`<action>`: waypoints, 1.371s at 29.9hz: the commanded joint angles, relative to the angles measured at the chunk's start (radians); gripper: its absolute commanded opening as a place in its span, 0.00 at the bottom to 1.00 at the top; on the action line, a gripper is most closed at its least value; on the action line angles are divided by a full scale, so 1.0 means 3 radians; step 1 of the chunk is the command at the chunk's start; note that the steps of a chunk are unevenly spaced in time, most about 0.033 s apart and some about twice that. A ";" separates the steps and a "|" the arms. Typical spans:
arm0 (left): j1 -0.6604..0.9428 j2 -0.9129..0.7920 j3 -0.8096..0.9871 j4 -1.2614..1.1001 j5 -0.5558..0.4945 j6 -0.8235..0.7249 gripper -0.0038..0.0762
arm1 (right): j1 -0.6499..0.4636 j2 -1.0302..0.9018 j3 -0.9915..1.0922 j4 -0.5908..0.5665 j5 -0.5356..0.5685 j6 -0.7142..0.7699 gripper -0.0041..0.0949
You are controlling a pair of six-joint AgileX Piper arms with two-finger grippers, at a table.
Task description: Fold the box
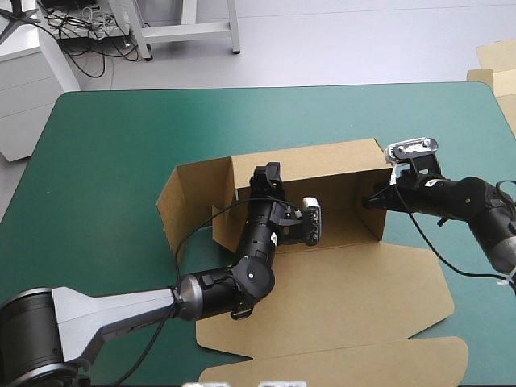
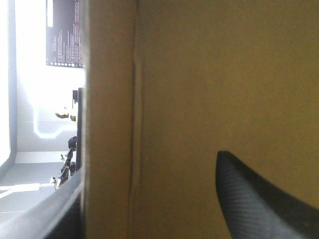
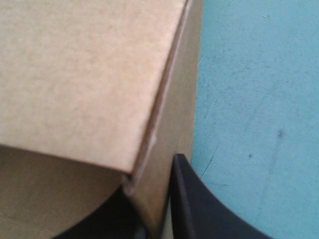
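High view: I find the box (image 1: 339,306) long across the surface (image 1: 105,161), right hand (image 1: 372,199) clamped on its end wall, left hand (image 1: 266,174) spread apart at its far wall.

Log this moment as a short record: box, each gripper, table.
box: brown board, back and side walls raised, lid flat toward the near edge
left gripper: open, astride the edge of the box's back wall
right gripper: shut on the box's right wall
table: teal-green cover
more board: beyond the table's far right corner
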 commanded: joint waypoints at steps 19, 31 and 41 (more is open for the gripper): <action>-0.0172 -0.1136 -0.0625 0.0302 0.0616 -0.0147 0.04 | 0.0072 0.0209 -0.0618 -0.0033 0.0807 0.0574 0.04; 0.1505 -0.1914 -0.0625 -0.1268 0.0035 -0.0038 0.04 | 0.0072 0.0216 -0.1269 -0.0322 0.2024 0.1358 0.04; 0.2686 -0.1943 -0.0618 -0.3033 -0.0206 0.1168 0.04 | 0.0078 0.0414 -0.1270 -0.0626 0.1824 0.1450 0.04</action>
